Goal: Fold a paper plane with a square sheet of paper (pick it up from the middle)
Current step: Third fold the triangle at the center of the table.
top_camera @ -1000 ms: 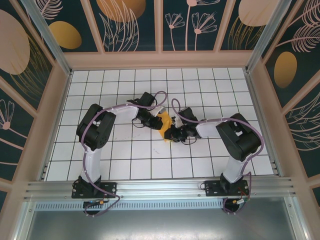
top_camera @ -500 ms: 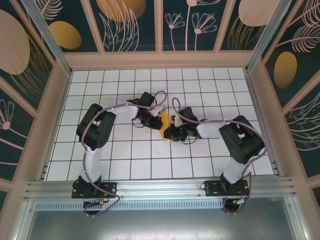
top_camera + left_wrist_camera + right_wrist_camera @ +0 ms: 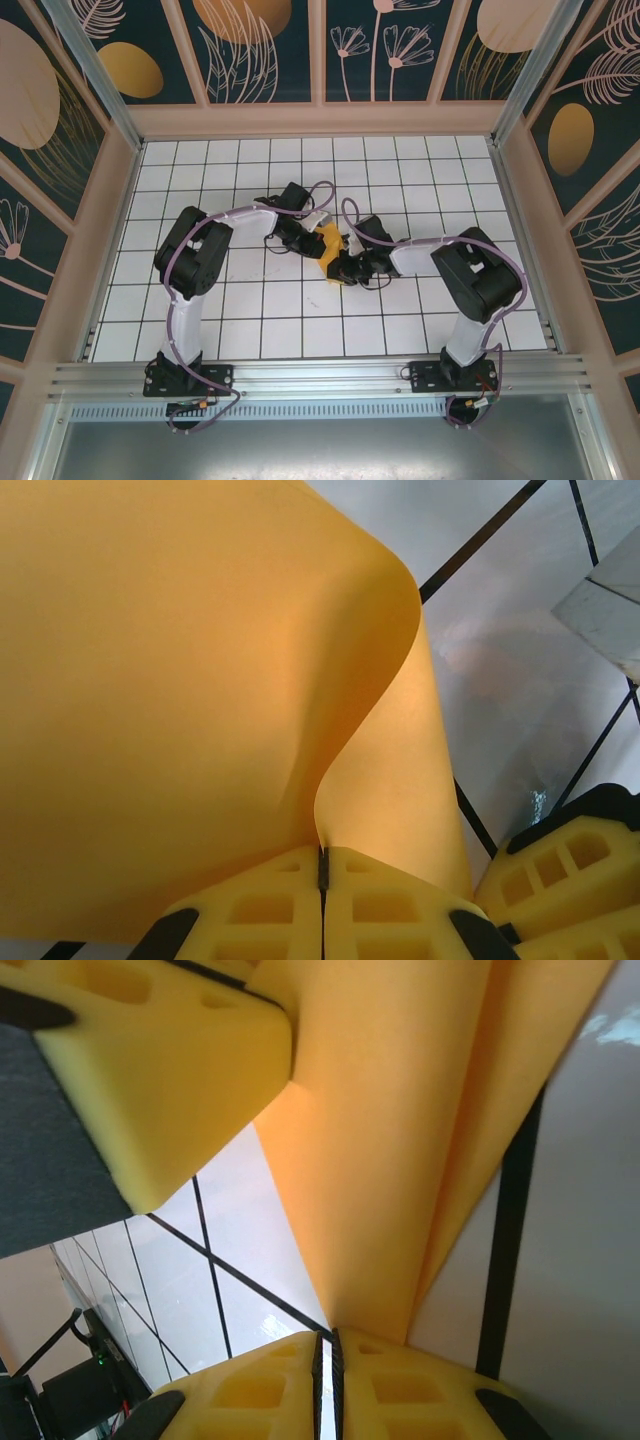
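Orange-yellow sheet of paper (image 3: 327, 243) sitting mid-counter, partly folded, caught between the two arms. Left wrist view: sheet of paper (image 3: 200, 680) bulging up in a smooth curl, its near edge running down into the seam of the left fingers (image 3: 400, 885), which are pressing together on it. Right wrist view: same sheet (image 3: 400, 1110) showing as creased layers narrowing into the right fingers (image 3: 400, 1390), these slightly open at the paper. One left finger pad (image 3: 150, 1060) touching the sheet at upper left there. White gridded counter (image 3: 250, 300) lying beneath, arms meeting near its centre
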Motion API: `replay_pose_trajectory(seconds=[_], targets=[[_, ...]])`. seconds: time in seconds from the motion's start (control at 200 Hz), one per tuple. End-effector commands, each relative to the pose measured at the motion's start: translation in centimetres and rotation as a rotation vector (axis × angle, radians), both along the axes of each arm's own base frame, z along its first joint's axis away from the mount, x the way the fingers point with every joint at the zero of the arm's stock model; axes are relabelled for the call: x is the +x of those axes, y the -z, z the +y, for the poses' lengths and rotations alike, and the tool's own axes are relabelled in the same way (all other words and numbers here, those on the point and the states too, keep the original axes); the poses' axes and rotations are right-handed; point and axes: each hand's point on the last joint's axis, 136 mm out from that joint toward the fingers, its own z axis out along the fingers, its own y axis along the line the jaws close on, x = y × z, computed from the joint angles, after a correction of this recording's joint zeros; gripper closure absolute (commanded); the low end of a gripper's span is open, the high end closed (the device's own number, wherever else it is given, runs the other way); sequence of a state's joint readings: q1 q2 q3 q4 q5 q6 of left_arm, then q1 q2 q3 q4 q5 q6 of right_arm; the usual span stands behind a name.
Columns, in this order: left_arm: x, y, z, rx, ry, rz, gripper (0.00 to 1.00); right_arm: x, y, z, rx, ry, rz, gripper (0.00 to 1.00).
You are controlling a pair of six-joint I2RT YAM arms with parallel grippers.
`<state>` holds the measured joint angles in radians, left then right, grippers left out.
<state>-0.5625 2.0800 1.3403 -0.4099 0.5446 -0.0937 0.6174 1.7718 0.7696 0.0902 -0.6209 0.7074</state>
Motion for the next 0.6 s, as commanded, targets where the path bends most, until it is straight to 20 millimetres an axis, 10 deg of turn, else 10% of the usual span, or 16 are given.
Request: replay_pose_trajectory(seconds=[0.0, 0.29, 0.595], targets=[[0.7, 2.6, 2.0, 0.112, -0.003, -0.016, 0.93, -0.3, 0.6, 0.3, -0.011, -0.008, 0.018, 0.84], [1.1, 3.2, 2.6, 0.150, -0.003, -0.024, 0.95, -0.9, 1.5, -0.6, -0.080, -0.007, 0.048, 0.86], [0.8, 3.4, 2.4, 0.135, -0.004, -0.006, 0.94, 4.6, -6.3, 0.0, 0.103, 0.074, -0.152, 0.86]])
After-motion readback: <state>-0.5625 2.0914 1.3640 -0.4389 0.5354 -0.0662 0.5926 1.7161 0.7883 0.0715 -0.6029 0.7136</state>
